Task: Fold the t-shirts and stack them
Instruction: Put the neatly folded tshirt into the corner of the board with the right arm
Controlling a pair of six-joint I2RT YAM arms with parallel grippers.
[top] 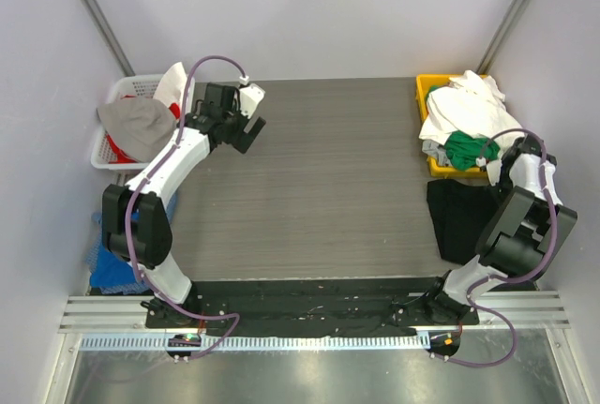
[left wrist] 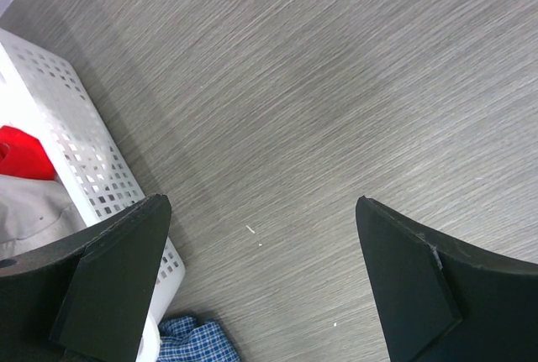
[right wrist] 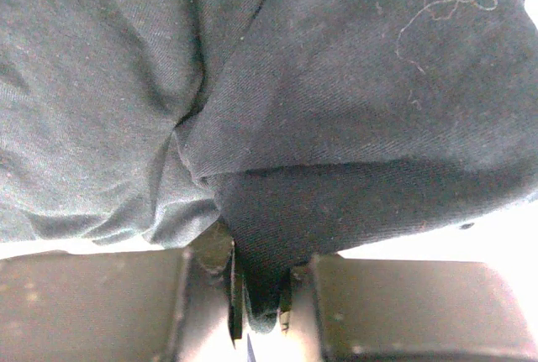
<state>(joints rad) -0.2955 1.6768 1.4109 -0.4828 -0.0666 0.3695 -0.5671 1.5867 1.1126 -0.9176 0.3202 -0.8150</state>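
A large black t-shirt lies at the table's right edge, below the yellow bin. My right gripper hovers at its upper end. In the right wrist view that gripper is shut on a fold of the black t-shirt, and the cloth fills the view. A white t-shirt and a green one are heaped in the yellow bin. My left gripper is open over the bare table top near the white basket, and its fingers hold nothing.
A white perforated basket at the far left holds grey and red cloth; its wall is just beside my left finger. A blue checked cloth lies by the basket. Grey wood-grain table spreads between the arms.
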